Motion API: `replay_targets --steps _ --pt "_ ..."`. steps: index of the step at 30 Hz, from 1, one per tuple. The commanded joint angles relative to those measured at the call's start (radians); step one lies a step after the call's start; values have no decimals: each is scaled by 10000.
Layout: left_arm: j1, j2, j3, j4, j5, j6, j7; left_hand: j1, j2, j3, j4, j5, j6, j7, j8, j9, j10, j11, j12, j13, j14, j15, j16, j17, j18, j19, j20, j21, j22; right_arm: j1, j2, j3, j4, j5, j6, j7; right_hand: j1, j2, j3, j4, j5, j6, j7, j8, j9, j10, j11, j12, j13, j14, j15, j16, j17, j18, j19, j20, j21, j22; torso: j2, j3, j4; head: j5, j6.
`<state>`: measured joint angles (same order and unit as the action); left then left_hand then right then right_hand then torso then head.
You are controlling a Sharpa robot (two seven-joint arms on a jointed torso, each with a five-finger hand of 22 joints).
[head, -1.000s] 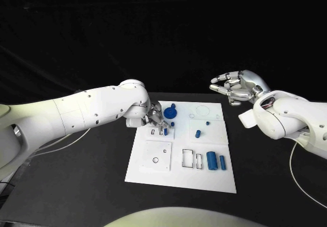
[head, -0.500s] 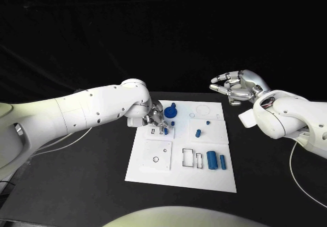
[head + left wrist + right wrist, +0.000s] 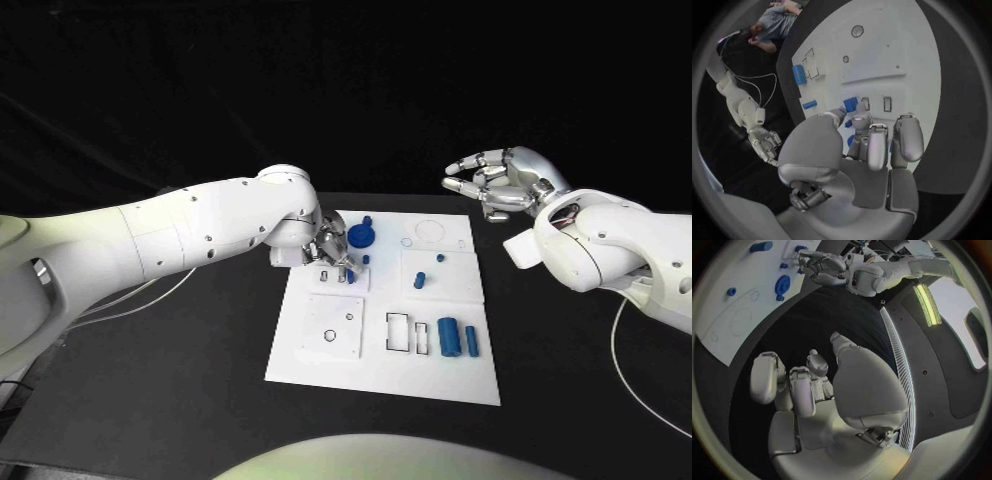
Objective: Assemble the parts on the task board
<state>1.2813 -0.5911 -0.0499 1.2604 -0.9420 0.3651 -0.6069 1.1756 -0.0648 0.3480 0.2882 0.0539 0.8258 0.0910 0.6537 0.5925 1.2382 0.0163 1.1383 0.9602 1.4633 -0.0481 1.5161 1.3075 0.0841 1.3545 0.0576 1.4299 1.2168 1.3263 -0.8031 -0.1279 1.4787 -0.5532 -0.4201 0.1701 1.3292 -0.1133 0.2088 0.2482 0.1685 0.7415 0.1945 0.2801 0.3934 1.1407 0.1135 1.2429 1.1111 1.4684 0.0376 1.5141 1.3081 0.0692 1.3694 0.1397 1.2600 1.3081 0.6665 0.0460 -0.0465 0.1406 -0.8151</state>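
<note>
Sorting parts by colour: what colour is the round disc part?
Blue; the disc part shows best in the head view.

You're looking at a robot test lab or demo stand here, not a home or a shop: a black table (image 3: 173, 380) in front of black drapery, with a white task board (image 3: 378, 368) laid square in the middle of the table like a bench fixture. Two white robot arms reach in over that board from either side, thin white cables trail across the table near the board's edges, and past the table the right wrist view catches a long strip light (image 3: 927, 304) on a dark panelled wall.
</note>
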Motion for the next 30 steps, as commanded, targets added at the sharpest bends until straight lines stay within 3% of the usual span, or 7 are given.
replay_targets --steps 1,8,13,14,16,23,30 --pt "4 36 1 -22 75 187 9 118 11 94 8 -5 -27 -7 -39 18 -31 -4 -49 0 808 35 67 1654 -126 52 47 35 16 -9 14 0 -3 -107 126 -4 42 -1 14 27 40 -20 10 65 -14 -67 -18 16 -15 553 -12 -53 1025 107 -88 9 -58 475 2 0 -2 8 -10" --pt "4 42 -1 -44 249 236 13 755 -172 1263 -110 18 -4 -41 -138 159 -47 -43 -81 -27 804 -10 61 1646 -127 45 16 50 52 -13 26 -3 -15 -108 133 -5 42 -1 14 27 40 -20 10 65 -14 -67 -18 16 -15 553 -12 -53 1025 107 -88 9 -58 475 3 0 -7 11 -15" --pt "4 38 -2 -49 418 255 29 1487 -558 3679 -1094 16 -129 6 -65 505 -89 -69 -229 -145 807 -35 63 1660 -130 43 -27 68 97 -18 33 -5 -24 -108 142 -7 35 0 9 46 66 -23 9 82 -20 -52 -17 30 -5 553 -12 -54 1027 107 -90 9 -66 473 9 3 0 8 -19" --pt "4 36 -2 -49 456 267 32 1319 -772 4566 -1523 188 -185 94 46 722 -69 71 -283 -200 809 8 67 1669 -132 35 4 81 110 -19 34 -5 -25 -108 143 -7 35 0 9 46 66 -23 9 82 -20 -52 -17 30 -5 553 -12 -54 1027 107 -90 9 -66 473 8 3 3 9 -20" --pt "4 30 -2 -49 539 293 41 994 -836 5093 -1823 188 -218 116 110 901 -46 22 -301 -239 808 66 67 1670 -128 32 31 97 135 -22 35 -6 -28 -108 142 -6 35 0 9 46 66 -23 9 82 -20 -52 -17 30 -5 553 -12 -54 1027 107 -90 9 -66 473 8 5 5 9 -24" --pt "4 -4 -3 -40 662 293 77 631 -897 5595 -2301 621 -201 111 134 1113 -95 46 -395 -365 812 66 76 1691 -130 21 49 119 161 -42 41 -9 -43 -108 144 -2 35 0 9 46 66 -23 9 82 -20 -52 -17 30 -5 553 -12 -54 1027 107 -90 9 -66 473 4 8 5 27 -31" --pt "2 -150 12 70 865 85 150 273 -1010 5716 -2607 1599 -79 83 160 1307 -26 19 -347 -320 809 42 68 1675 -136 40 30 161 227 -60 36 -11 -50 -108 142 9 29 -1 4 59 78 -23 8 94 -23 -62 -17 24 -21 548 -12 -61 1011 113 -106 9 -95 457 0 10 -3 57 -27"
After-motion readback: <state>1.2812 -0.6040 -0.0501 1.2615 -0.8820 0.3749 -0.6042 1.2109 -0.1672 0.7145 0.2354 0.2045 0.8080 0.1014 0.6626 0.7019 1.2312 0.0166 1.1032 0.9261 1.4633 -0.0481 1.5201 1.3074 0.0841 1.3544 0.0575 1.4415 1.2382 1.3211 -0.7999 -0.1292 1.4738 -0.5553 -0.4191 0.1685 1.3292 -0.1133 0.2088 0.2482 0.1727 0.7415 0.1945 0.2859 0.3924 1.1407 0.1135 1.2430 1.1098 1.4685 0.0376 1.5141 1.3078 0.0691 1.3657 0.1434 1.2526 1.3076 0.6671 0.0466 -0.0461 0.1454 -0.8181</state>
